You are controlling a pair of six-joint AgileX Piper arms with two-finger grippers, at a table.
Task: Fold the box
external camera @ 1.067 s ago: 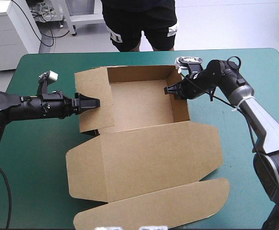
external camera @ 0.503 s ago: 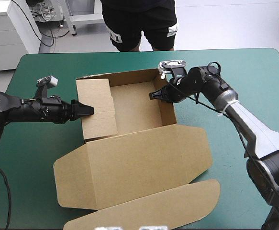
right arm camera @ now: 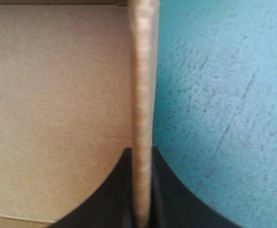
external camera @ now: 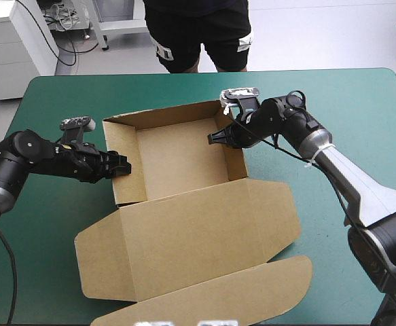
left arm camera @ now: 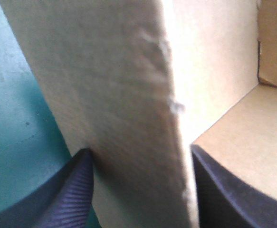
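Left arm (external camera: 41, 155): enters from table's left side, elbow bent, forearm low over table, wrist pointing toward right side. Left gripper (external camera: 121, 165) at left wall of box (external camera: 177, 159); black fingers (left arm camera: 76, 190) straddle wall, one outside, one inside, still partly open.

Right arm (external camera: 333, 163): reaches in from right, stretched diagonally toward far-left, wrist angled down. Right gripper (external camera: 214, 138) on right wall near far corner; fingers (right arm camera: 162, 190) nearly together, board edge pinched between.
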